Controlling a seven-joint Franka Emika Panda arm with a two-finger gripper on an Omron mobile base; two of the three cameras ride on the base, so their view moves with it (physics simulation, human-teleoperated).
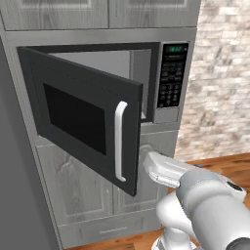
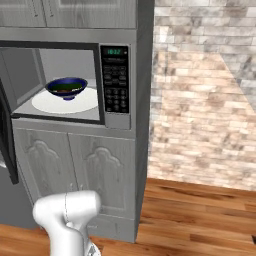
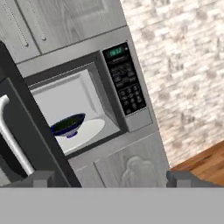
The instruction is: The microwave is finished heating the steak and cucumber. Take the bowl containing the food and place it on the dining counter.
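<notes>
Microwave [image 2: 75, 85] door [image 1: 88, 117] swung open, dark blue bowl [image 2: 67, 88] seated on white turntable plate [image 2: 65, 103] inside cavity, gripper [image 3: 111, 178] jaws fully spread, empty, positioned well short of bowl

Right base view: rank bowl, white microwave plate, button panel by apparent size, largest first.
1. Button panel, the tall dark strip right of the cavity.
2. White plate, a wide flat disc. It sits deeper inside than the panel, so the gap is unsure.
3. Bowl, clearly smallest, resting on the plate.
</notes>
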